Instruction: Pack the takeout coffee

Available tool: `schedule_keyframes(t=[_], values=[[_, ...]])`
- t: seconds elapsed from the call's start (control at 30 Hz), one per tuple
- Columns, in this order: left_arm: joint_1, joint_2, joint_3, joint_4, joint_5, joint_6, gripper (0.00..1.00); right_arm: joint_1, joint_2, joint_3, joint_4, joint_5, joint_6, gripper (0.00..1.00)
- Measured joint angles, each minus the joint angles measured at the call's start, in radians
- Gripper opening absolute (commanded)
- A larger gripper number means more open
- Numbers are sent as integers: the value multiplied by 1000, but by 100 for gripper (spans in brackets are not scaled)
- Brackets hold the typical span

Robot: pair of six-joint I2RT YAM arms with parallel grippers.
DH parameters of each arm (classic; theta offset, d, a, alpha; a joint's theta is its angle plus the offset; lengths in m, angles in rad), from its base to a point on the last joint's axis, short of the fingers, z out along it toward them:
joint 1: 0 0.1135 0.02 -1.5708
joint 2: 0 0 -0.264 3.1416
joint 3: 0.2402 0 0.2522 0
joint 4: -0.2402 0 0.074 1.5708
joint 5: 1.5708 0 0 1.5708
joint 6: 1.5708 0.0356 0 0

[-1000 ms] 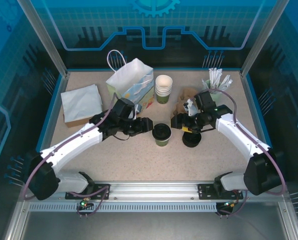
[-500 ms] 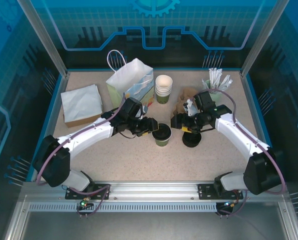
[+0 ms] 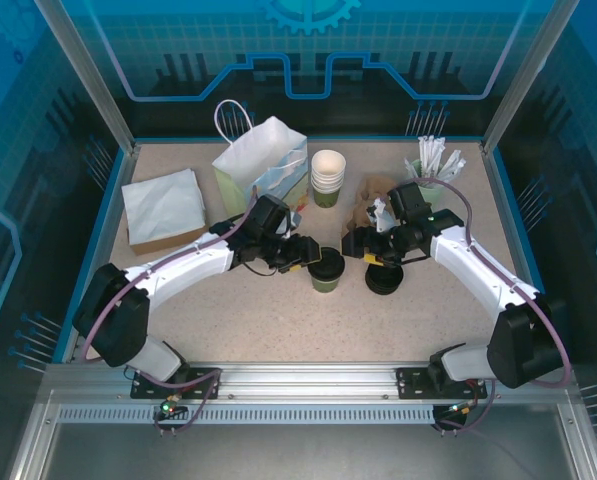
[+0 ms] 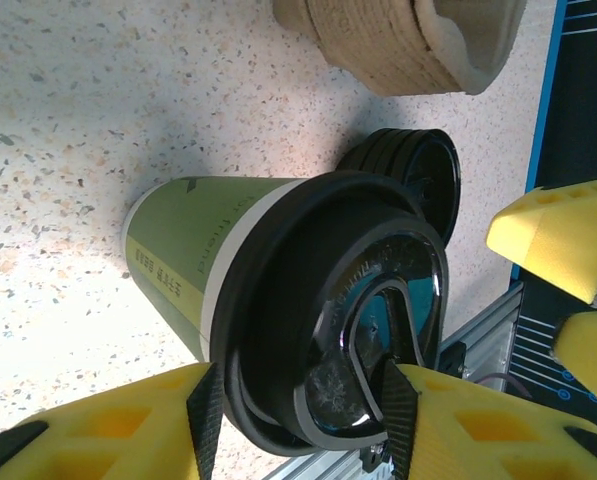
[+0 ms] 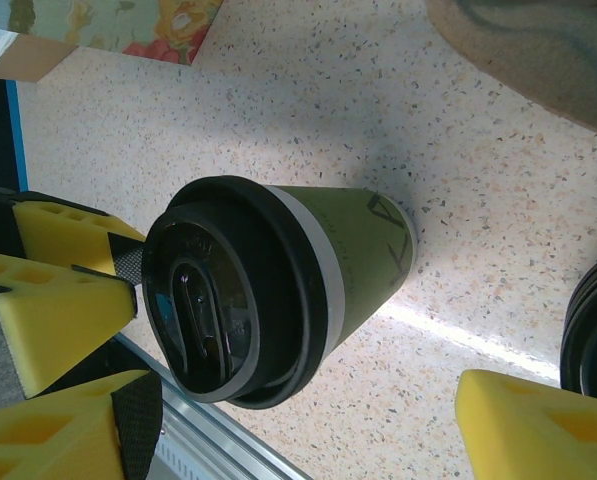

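Left gripper [image 3: 304, 256]: my fingers apart, tips flanking black lid [image 4: 318, 300] of green coffee cup [image 3: 325, 274]. Cannot tell if pads press rim. Right gripper [image 3: 358, 247]: fingers wide apart, nothing held, facing cup from opposite side. Cup upright on speckled tabletop [image 3: 278, 320], between both grippers. Stack of spare lids [image 3: 384, 279] just right of cup. White paper bag [image 3: 263, 165] stands behind left arm, apart from cup.
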State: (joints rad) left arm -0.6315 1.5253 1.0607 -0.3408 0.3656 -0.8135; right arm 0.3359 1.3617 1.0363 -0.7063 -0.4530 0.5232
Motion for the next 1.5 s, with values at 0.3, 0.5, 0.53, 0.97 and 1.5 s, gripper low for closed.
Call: schedule_keyframes(t=[0.3, 0.5, 0.53, 0.97, 1.5], values=[[-11, 11, 31, -8, 5, 7, 54, 0, 0, 0, 0, 0, 0, 78], [-13, 11, 47, -62, -37, 25, 55, 3, 8, 1, -10, 6, -6, 72], [-13, 11, 47, -67, -39, 27, 55, 7, 17, 5, -15, 9, -8, 72], [-13, 13, 47, -72, -39, 29, 54, 65, 96, 48, -37, 59, -6, 64], [-13, 61, 47, -73, -47, 37, 48, 76, 134, 55, -46, 87, -7, 58]])
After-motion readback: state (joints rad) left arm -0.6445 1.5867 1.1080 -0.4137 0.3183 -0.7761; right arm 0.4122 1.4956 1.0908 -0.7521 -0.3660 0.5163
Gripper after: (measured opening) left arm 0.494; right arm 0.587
